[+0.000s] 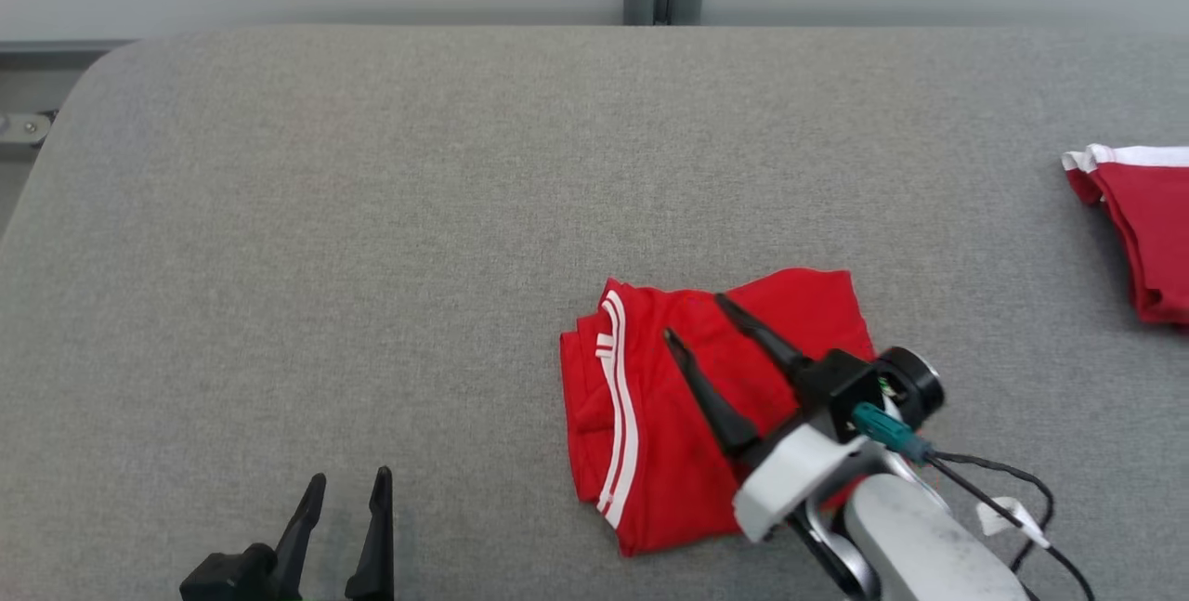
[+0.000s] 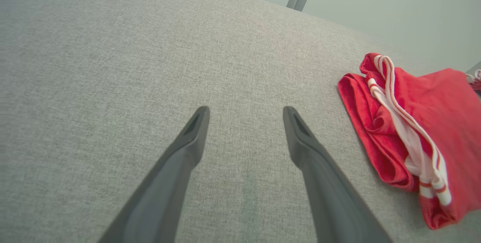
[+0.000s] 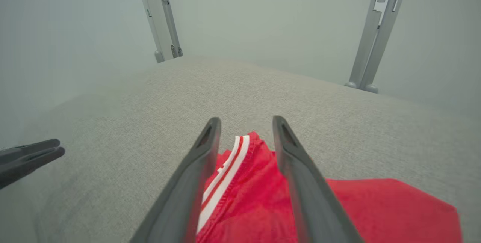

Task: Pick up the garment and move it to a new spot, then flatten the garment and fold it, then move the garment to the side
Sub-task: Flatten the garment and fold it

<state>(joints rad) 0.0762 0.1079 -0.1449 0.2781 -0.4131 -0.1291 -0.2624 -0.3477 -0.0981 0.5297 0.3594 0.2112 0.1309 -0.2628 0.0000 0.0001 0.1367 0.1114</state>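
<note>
Right gripper: fingers apart over folded red, white-striped garment | Left gripper: fingers apart, garment to its right

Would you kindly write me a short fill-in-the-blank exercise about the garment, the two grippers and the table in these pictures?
1. The folded garment is ____ with white stripes.
2. The right gripper is above it with jaws ____.
3. The left gripper is over bare table, to the garment's ____.
4. A second red garment lies at the head view's ____ edge.

Missing words: red; open; left; right.
</note>
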